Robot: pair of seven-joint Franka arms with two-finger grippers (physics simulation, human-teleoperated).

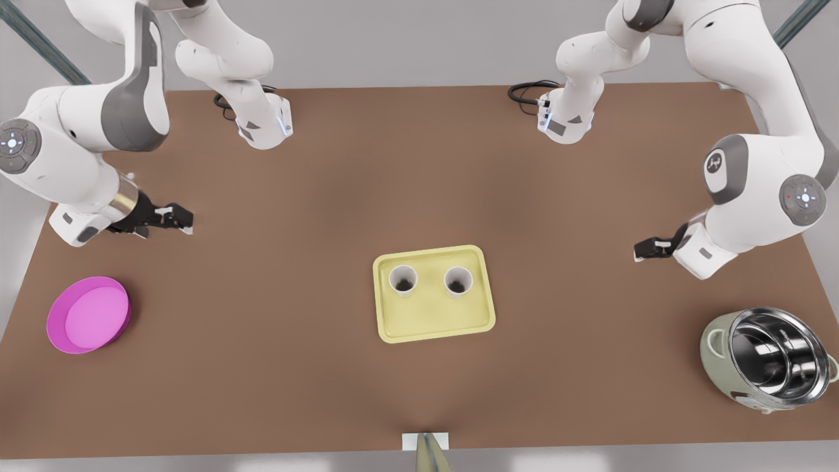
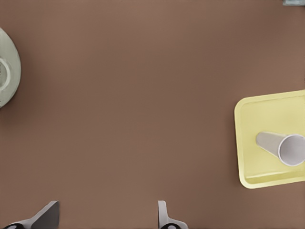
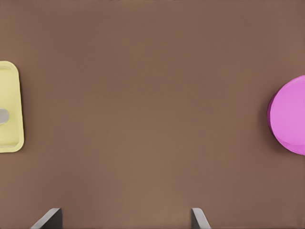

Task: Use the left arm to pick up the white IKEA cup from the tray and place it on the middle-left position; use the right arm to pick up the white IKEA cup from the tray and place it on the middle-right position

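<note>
Two white cups (image 1: 403, 280) (image 1: 458, 280) stand upright side by side in the far half of the pale yellow tray (image 1: 432, 321) at the table's middle. My left gripper (image 1: 641, 250) hovers over bare table at the front view's right, well apart from the tray. It is open, and its wrist view shows its fingertips (image 2: 47, 215) wide apart, with the tray (image 2: 257, 114) and one cup (image 2: 286, 147) off to the side. My right gripper (image 1: 180, 219) is at the front view's left, also open (image 3: 125, 218). Its wrist view catches the tray's edge (image 3: 9, 86) and a sliver of a cup (image 3: 3, 116).
A round magenta dish (image 1: 88, 314) (image 3: 290, 114) sits near the front view's left edge. A grey-green cooker with a steel bowl (image 1: 767, 360) (image 2: 7, 74) stands upright at the front view's right. Both arm bases stand along the far edge. Bare brown tabletop flanks the tray on both sides.
</note>
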